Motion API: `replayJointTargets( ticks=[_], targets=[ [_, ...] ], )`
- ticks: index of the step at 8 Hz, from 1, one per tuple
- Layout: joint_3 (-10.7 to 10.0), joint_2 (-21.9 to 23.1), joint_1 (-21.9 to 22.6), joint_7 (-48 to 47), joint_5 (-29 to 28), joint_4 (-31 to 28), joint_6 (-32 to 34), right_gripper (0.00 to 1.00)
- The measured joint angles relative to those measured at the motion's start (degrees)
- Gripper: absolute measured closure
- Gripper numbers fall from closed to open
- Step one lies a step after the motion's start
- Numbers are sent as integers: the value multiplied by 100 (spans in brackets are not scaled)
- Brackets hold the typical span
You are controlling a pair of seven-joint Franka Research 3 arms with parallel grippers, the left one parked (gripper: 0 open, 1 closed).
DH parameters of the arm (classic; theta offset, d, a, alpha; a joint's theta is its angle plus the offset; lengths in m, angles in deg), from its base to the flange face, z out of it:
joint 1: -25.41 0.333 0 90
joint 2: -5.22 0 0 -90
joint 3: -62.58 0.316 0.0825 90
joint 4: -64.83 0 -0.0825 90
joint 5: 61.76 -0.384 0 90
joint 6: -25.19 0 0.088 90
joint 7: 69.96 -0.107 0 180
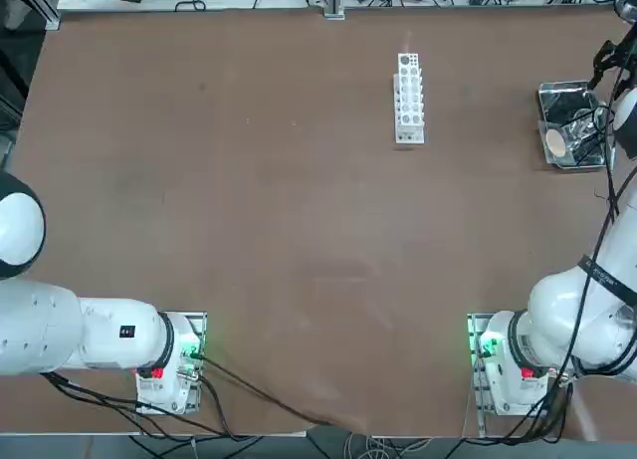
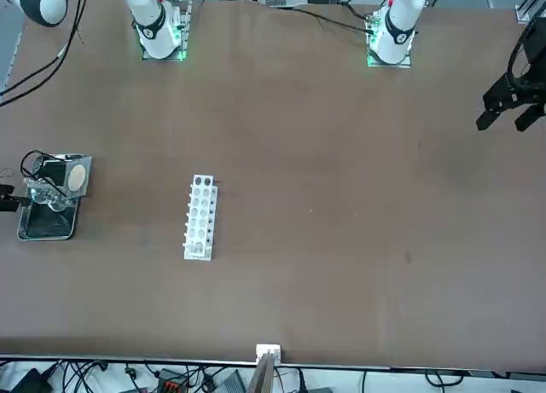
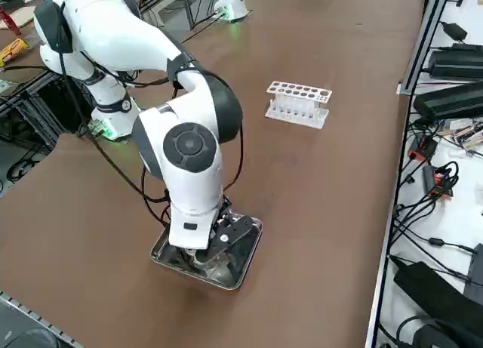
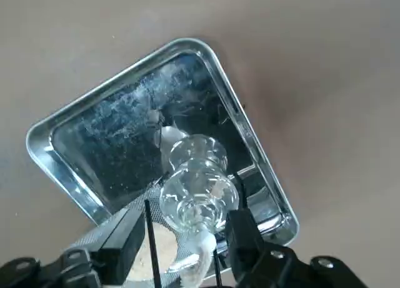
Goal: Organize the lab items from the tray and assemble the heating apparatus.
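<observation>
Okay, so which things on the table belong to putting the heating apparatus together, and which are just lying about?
For the job:
- metal tray
- glass burner
- wire ring stand
- grey mesh with tan centre
- right gripper, open over the tray

Just lying about:
- white test tube rack

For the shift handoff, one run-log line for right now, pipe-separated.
right gripper: open, over tray | glass burner: in tray, between fingers | rack: standing apart

Overhead, front, raised-side and close wrist views; all share the tray [image 4: 240, 113], upper right from above.
</observation>
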Motion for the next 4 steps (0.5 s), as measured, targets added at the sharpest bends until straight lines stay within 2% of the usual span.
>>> replayJointTargets(
  ticks=[4],
  targets=[
    [2,-51,-66,302,-178,-5,233,24]
  ],
)
